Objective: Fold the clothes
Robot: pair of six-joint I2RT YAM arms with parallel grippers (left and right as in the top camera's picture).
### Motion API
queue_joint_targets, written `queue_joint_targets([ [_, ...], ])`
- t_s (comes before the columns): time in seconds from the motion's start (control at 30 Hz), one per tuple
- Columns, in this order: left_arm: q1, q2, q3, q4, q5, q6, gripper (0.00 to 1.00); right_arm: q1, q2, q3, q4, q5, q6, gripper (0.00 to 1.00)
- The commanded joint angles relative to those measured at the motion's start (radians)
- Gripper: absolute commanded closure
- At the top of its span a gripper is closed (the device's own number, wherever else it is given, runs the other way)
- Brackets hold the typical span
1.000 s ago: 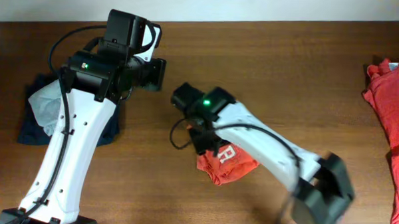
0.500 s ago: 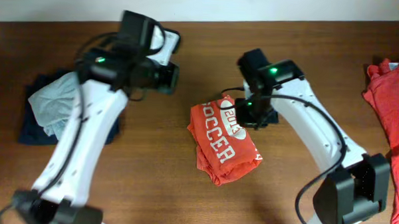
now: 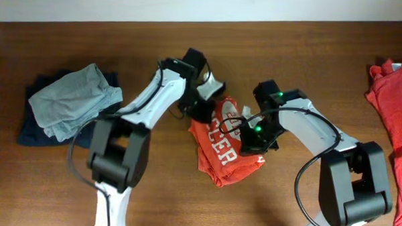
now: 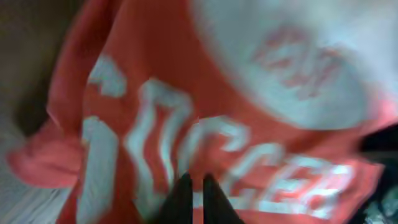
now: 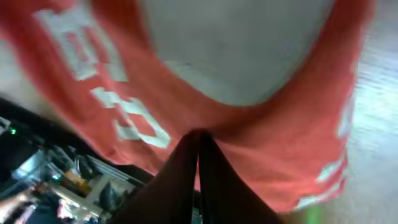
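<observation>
Red-orange T-shirt | left arm, right arm angled inward | left fingers, right fingers closed above cloth

White arms, black joints

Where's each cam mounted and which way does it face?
Overhead: fixed above the table, looking straight down; left arm and right arm reach over the folded T-shirt.
Left wrist: rides the left arm, looks along the left gripper at the SOCCER print; fingertips at bottom.
Right wrist: rides the right arm, looks along the right gripper at the T-shirt; fingers together, mid-frame.
Shared: all three see the T-shirt's white print.
</observation>
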Motion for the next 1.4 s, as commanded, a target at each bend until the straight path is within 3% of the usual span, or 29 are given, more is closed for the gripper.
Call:
queue_joint_targets([
  [0.0, 0.011, 0.065, -0.005, -0.051, -0.149, 0.026, 0.94, -0.029, 0.013, -0.032, 0.002, 0.116, 0.090, 0.92],
  [0.23, 0.055, 0.072, -0.005, -0.086, -0.363, -0.049, 0.93, -0.058, 0.016, -0.070, 0.003, 0.218, 0.113, 0.94],
  [0.4, 0.089, 0.071, 0.021, -0.138, -0.365, -0.064, 0.92, -0.061, 0.012, -0.066, -0.025, 0.218, 0.110, 0.96],
  [0.6, 0.089, -0.009, 0.197, -0.303, -0.289, -0.081, 0.92, -0.060, -0.125, 0.003, -0.108, 0.103, -0.026, 0.96],
  [0.83, 0.054, -0.117, 0.214, -0.195, -0.248, -0.086, 0.72, -0.056, -0.275, 0.013, -0.076, -0.087, -0.029, 0.96],
  [1.1, 0.053, -0.061, 0.136, 0.002, -0.248, -0.085, 0.70, 0.056, -0.183, -0.062, 0.134, -0.149, 0.272, 0.96],
  [1.37, 0.051, 0.036, 0.119, 0.014, -0.210, -0.085, 0.70, 0.191, -0.028, -0.139, 0.223, -0.191, 0.454, 0.96],
])
